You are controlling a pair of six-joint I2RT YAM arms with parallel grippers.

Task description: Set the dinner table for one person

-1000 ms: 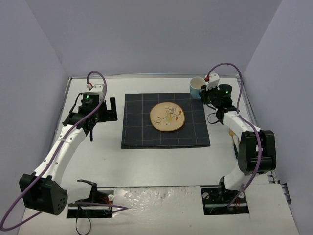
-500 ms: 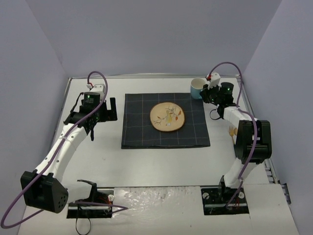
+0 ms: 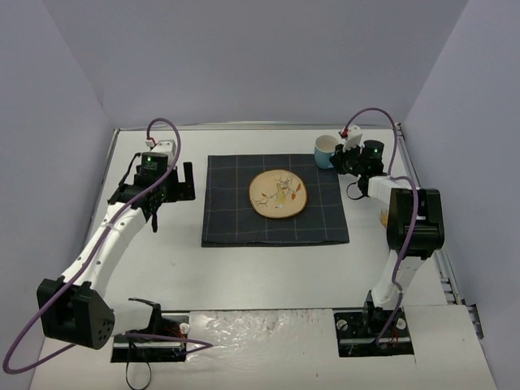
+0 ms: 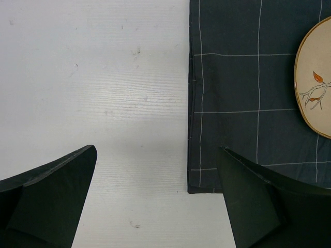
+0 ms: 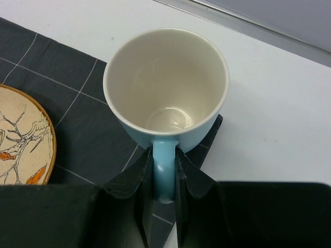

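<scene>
The white dinner table (image 3: 268, 268) carries a navy grid-checked mat (image 3: 236, 219) with a round tan plate (image 3: 278, 193) painted with a branch at its middle. A light blue mug (image 3: 326, 149) with a cream inside is upright over the mat's far right corner. My right gripper (image 3: 342, 157) is shut on its handle. In the right wrist view both fingers (image 5: 189, 175) pinch the handle of the mug (image 5: 165, 82). My left gripper (image 3: 162, 185) hangs open above bare table left of the mat. In the left wrist view this gripper (image 4: 156, 149) holds nothing, and the mat's corner (image 4: 207, 175) lies by its right finger.
A thin metal rim (image 3: 420, 191) edges the table, and grey walls close in on three sides. A small tan object (image 3: 383, 218) shows partly behind the right arm. A crinkled silver strip (image 3: 260, 325) and both arm bases line the near edge.
The right arm's elbow has shifted a little toward the far wall and away from the right rim while the mug has stayed near the mat's far right corner. The left gripper has barely moved.
</scene>
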